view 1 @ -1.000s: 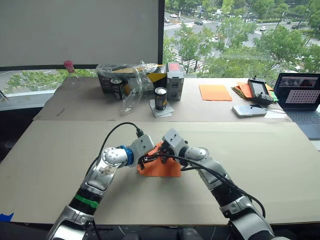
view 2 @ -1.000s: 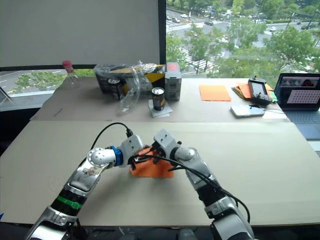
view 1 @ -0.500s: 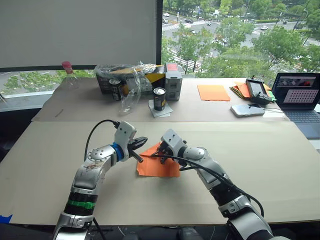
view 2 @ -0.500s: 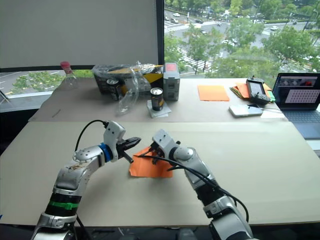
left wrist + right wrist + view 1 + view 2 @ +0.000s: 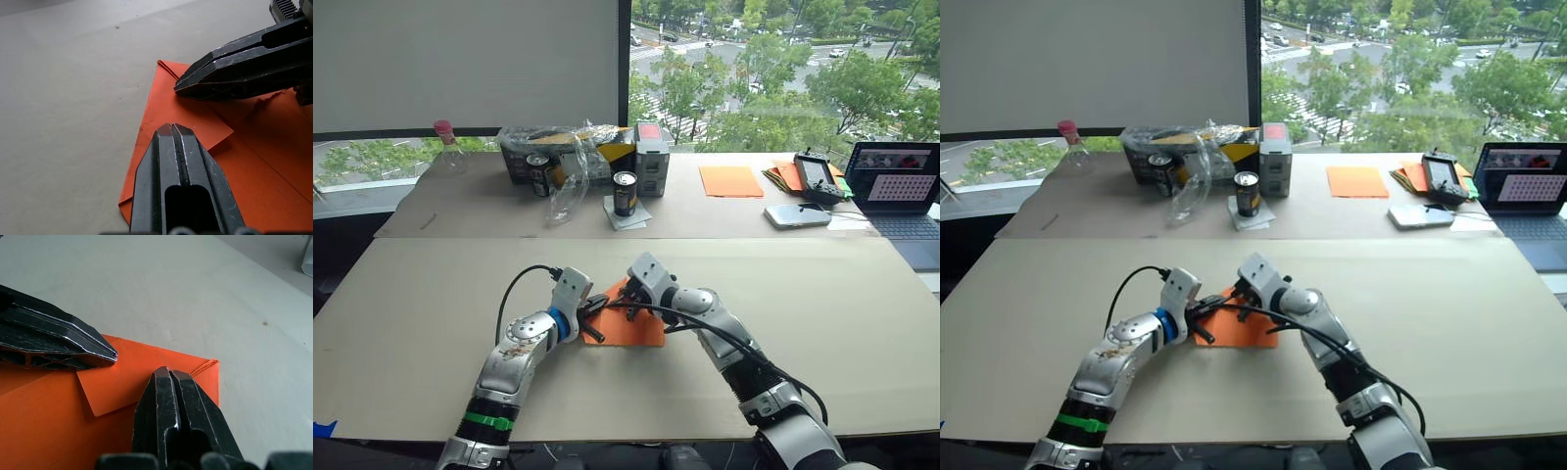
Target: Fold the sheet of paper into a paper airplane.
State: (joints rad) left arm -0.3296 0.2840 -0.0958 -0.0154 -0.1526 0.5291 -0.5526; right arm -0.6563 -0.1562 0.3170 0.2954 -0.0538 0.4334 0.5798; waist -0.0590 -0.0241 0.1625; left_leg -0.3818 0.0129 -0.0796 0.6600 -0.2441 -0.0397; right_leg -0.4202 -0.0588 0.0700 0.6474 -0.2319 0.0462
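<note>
Left gripper: (image 5: 172, 128) fingers pressed together, nothing between them; tip lying on the folded flap near the paper's corner. In the left eye view it sits at the left edge of the orange patch (image 5: 592, 315).
Right gripper: (image 5: 168, 373) fingers likewise closed flat against each other, tip resting on the same flap, close to the folded corner. Comes in from the right in the left eye view (image 5: 625, 305); its tip points toward the left gripper's, the two tips near but apart.
Sheet of paper: (image 5: 631, 323) bright orange, lying flat on the counter, lower centre of the left eye view, between the two arms. One corner is folded over onto the sheet, making a small layered flap (image 5: 122, 382) with a straight crease; a further crease line runs across the open part (image 5: 264, 166).
Counter: (image 5: 431, 323) pale beige board surface, bare around the sheet.
Far counter, upper centre: black drink can (image 5: 627, 192) on a white napkin, a second can (image 5: 541, 173) beside a crumpled clear plastic bag (image 5: 570, 166), a grey box (image 5: 653, 145).
Upper left: clear bottle with pink cap (image 5: 448, 145).
Upper right: paler orange sheet (image 5: 731, 180), stack of mixed-colour papers (image 5: 790, 176), black handheld controller (image 5: 818, 176), phone (image 5: 800, 215), open laptop (image 5: 899, 191).
</note>
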